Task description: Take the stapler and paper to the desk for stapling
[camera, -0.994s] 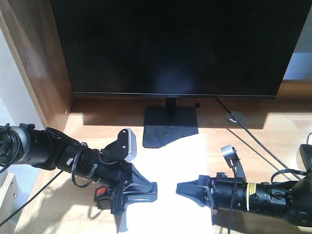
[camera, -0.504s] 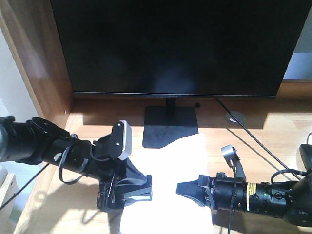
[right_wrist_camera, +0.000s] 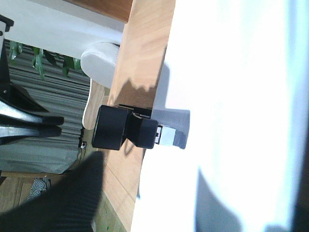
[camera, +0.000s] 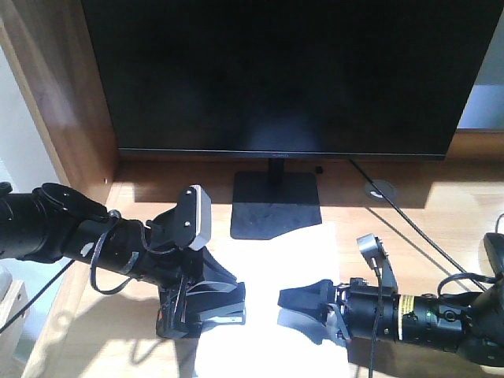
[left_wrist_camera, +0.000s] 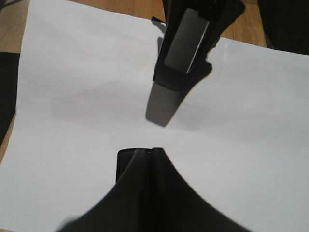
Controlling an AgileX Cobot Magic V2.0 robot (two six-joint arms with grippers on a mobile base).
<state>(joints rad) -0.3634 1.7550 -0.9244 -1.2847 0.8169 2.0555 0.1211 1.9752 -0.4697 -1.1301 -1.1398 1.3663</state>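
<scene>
Stapler: the black stapler (camera: 223,315) sits under the left gripper (camera: 233,304), metal strip underneath, down on the near-left edge of the paper (camera: 303,250).
Left gripper: closed above the stapler. In its wrist view the dark fingers (left_wrist_camera: 140,188) lie close together, with only a thin seam between them.
Paper: the white sheet lies flat on the desk (camera: 441,216), directly under both grippers and spreading out between them. Its far edge reaches the foot of the monitor stand (camera: 276,206).
Right gripper: the right gripper (camera: 293,304) hovers low over the paper, tips pointing across at the left gripper, a short gap of bare sheet between the two. Its jaws look parted and grip nothing. Its shadow falls on the sheet just below.
Desk: light wood, sunlit, showing on either side of the paper and beyond both arms.
Monitor: a dark monitor (camera: 283,71) stands behind both grippers.
</scene>
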